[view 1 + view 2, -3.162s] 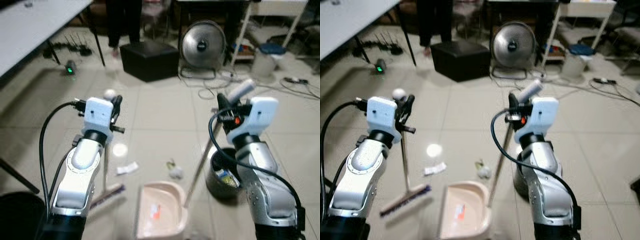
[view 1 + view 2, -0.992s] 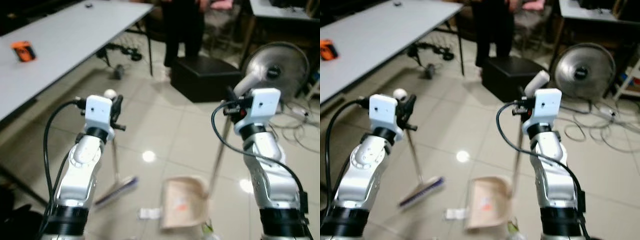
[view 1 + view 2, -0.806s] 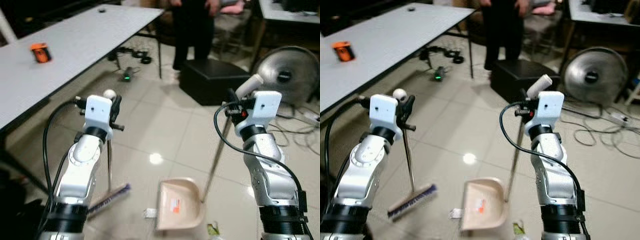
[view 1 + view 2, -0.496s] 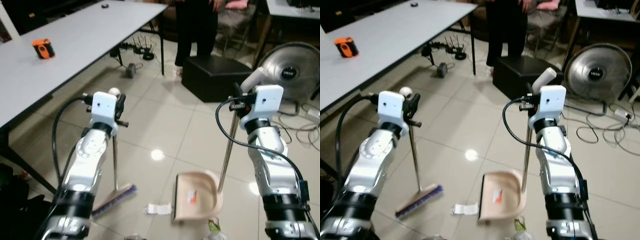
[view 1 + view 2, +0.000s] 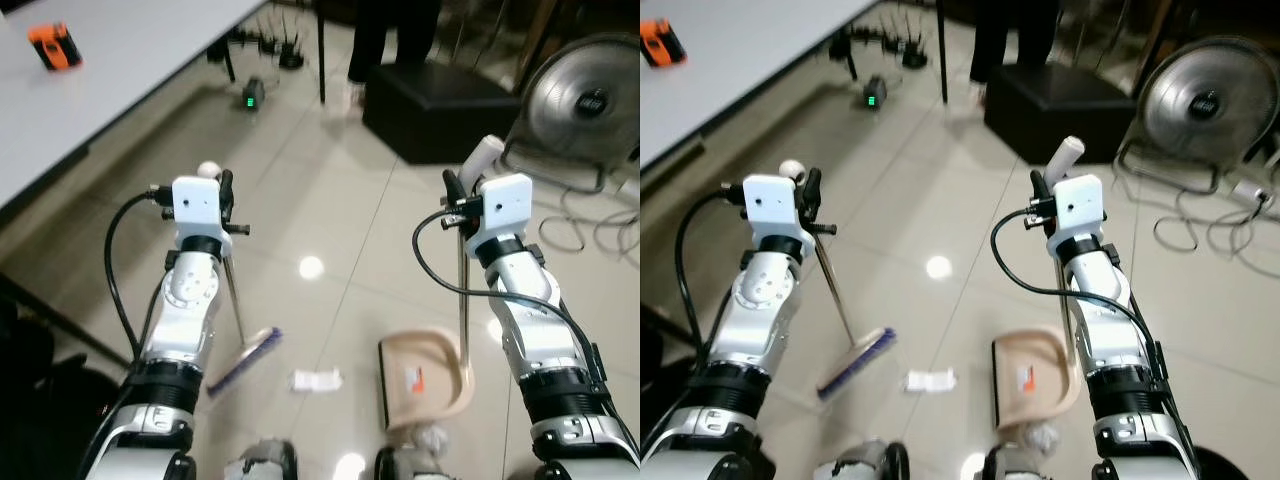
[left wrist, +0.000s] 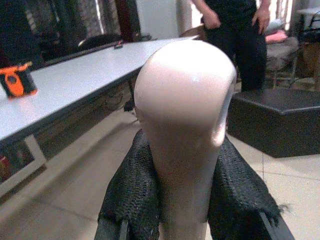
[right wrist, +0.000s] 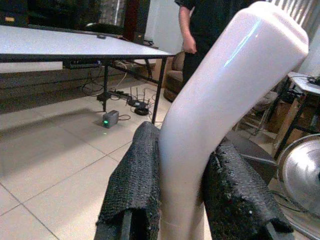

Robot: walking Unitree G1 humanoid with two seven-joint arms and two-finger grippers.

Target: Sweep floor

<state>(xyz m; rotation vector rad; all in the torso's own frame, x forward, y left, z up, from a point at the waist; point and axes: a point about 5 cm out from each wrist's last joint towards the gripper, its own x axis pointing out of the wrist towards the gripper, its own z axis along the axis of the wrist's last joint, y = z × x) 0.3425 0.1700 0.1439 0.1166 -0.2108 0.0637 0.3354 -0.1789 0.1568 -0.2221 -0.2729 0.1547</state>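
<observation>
My left gripper [image 5: 222, 195] is shut on the rounded top of the broom handle [image 6: 184, 115], with black fingers [image 6: 131, 192] on either side. The handle slants down to the broom head [image 5: 245, 360], which rests on the tiled floor. At the right, the right gripper [image 5: 455, 197] is shut on the pale dustpan handle [image 7: 220, 95]. The beige dustpan [image 5: 425, 378] sits on the floor with a small label-like scrap inside. A white paper scrap [image 5: 315, 380] lies between the broom head and the dustpan. Crumpled litter [image 5: 430, 438] lies at the dustpan's near edge.
A grey table [image 5: 120, 45] with an orange object [image 5: 48, 45] stands at the left. Ahead are a black box [image 5: 440, 105], a person's dark legs [image 5: 385, 40], a floor fan [image 5: 590, 100], cables [image 5: 570, 215] and a green-lit device [image 5: 252, 97].
The camera has tilted down and shifted, so the table and fan sit higher in view. Both grippers keep their hold. The broom head lies a little closer to the paper scrap.
</observation>
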